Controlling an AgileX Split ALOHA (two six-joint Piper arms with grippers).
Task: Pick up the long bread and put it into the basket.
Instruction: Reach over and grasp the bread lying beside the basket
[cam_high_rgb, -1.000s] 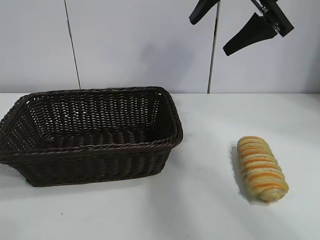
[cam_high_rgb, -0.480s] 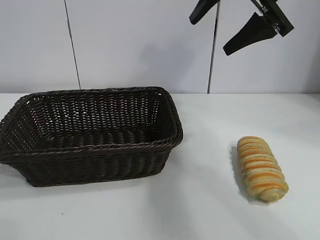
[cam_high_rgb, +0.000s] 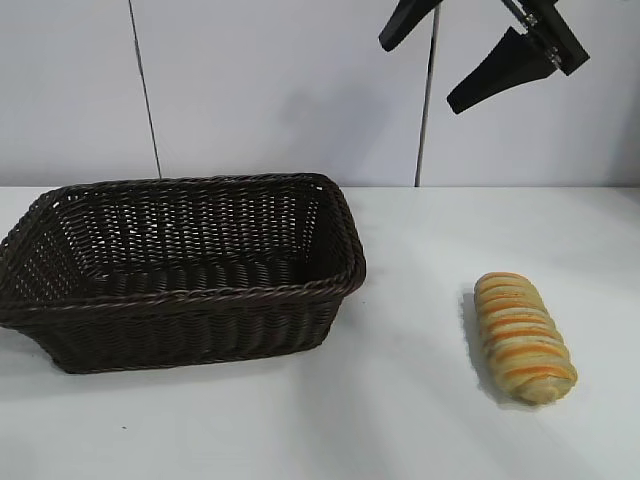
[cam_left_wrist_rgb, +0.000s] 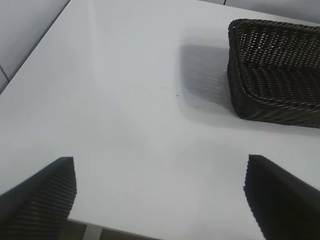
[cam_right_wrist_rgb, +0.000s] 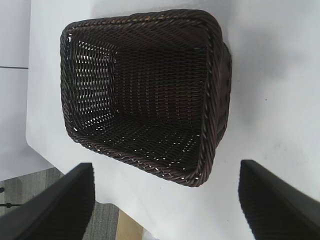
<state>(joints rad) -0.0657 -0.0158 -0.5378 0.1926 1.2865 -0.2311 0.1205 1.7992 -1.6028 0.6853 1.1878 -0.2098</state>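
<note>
The long bread (cam_high_rgb: 522, 337), tan with orange-brown stripes, lies on the white table at the right. The dark brown wicker basket (cam_high_rgb: 200, 290) stands empty at the left. It also shows in the right wrist view (cam_right_wrist_rgb: 210, 100) and, as one corner, in the left wrist view (cam_left_wrist_rgb: 280, 70). My right gripper (cam_high_rgb: 418, 73) hangs high above the table between basket and bread, open and empty; in its own wrist view (cam_right_wrist_rgb: 166, 170) it looks down on the basket. My left gripper (cam_left_wrist_rgb: 160, 162) is open and empty over bare table beside the basket, out of the exterior view.
The white table (cam_high_rgb: 400, 420) runs to a near edge in the left wrist view (cam_left_wrist_rgb: 150, 231). A pale panelled wall (cam_high_rgb: 280, 90) stands behind the table.
</note>
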